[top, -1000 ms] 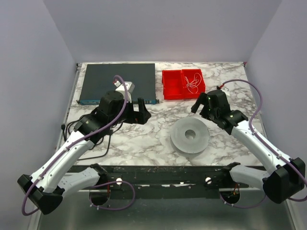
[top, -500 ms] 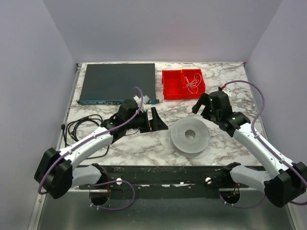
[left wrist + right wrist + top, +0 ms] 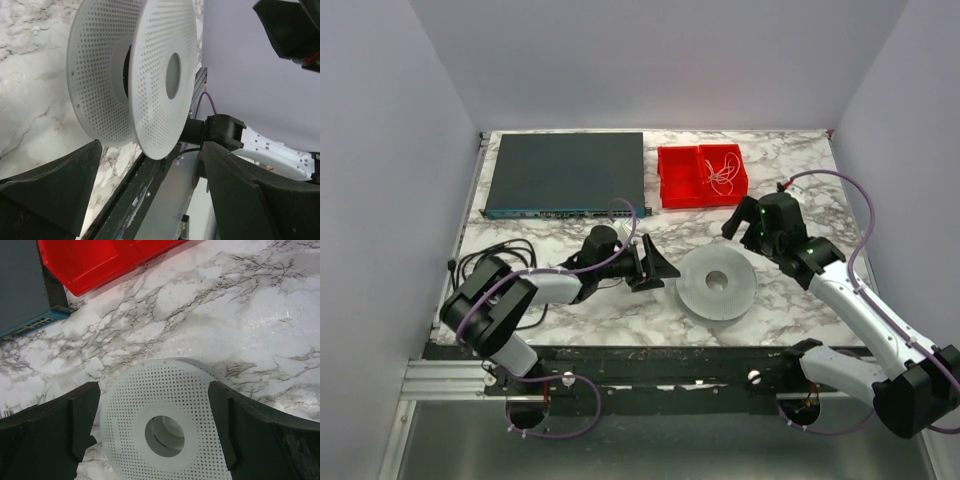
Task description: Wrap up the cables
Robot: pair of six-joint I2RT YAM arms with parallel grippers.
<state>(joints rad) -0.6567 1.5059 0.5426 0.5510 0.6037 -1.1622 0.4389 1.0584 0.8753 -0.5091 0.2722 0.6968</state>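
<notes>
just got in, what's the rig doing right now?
Nothing is held yet. The left end effector sits low beside the left edge of the perforated spool, open and facing it. The right end effector hovers open above the spool's far side. The cables lie in a loose tangle in the right compartment of the red bin, untouched.

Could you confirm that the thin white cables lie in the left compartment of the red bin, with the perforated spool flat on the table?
Not quite: the cables lie in the right compartment of the red bin, as the top external view shows; the spool does lie flat on the table.
</notes>
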